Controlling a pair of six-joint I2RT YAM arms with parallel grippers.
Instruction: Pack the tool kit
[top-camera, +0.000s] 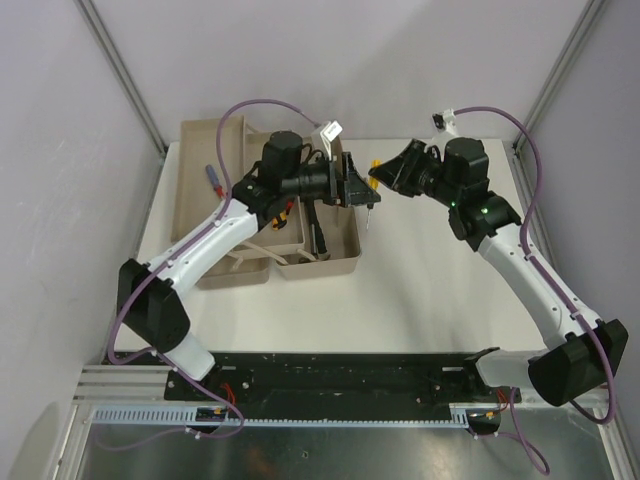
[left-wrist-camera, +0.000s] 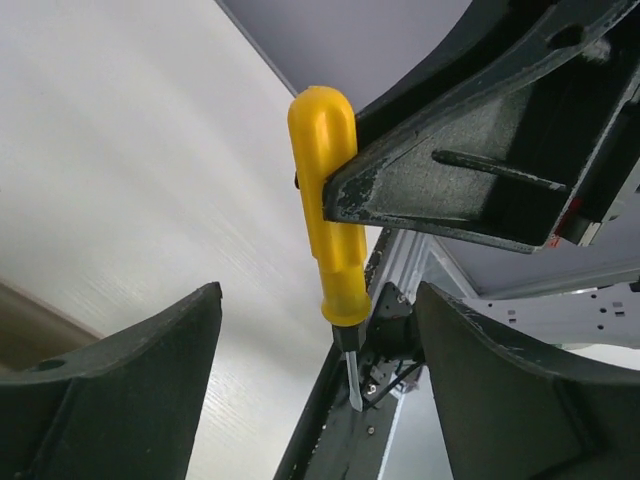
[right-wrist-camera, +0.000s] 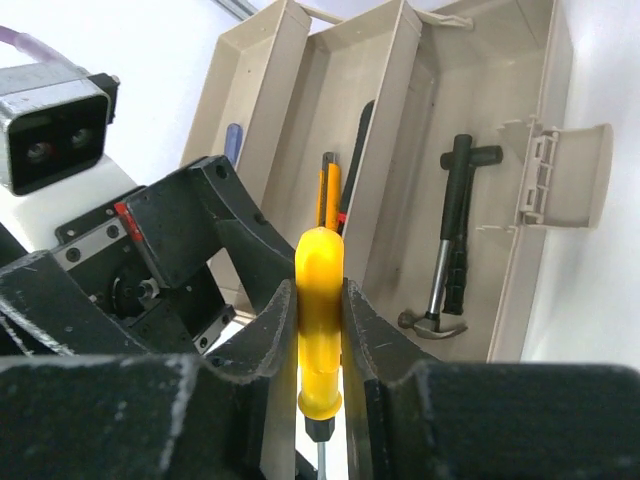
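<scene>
Hammer (right-wrist-camera: 451, 240) in toolbox (right-wrist-camera: 500, 80): right wrist view, not left

On my feed, the white table (top-camera: 430, 290) carries the open beige toolbox (top-camera: 200, 200), which rests flat at the far-left corner, its fold-out trays spread side by side toward the table's middle.

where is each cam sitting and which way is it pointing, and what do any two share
Top external: above and behind the bases, looking down on the table and open toolbox; both arms show, left gripper facing right gripper.
Left wrist: on the left arm, looking between its own spread fingers at the yellow screwdriver the other gripper holds.
Right wrist: on the right arm, looking past its own closed fingers, shut on that screwdriver, toward the toolbox and hammer.
Shared: both wrist views show the screwdriver.
</scene>
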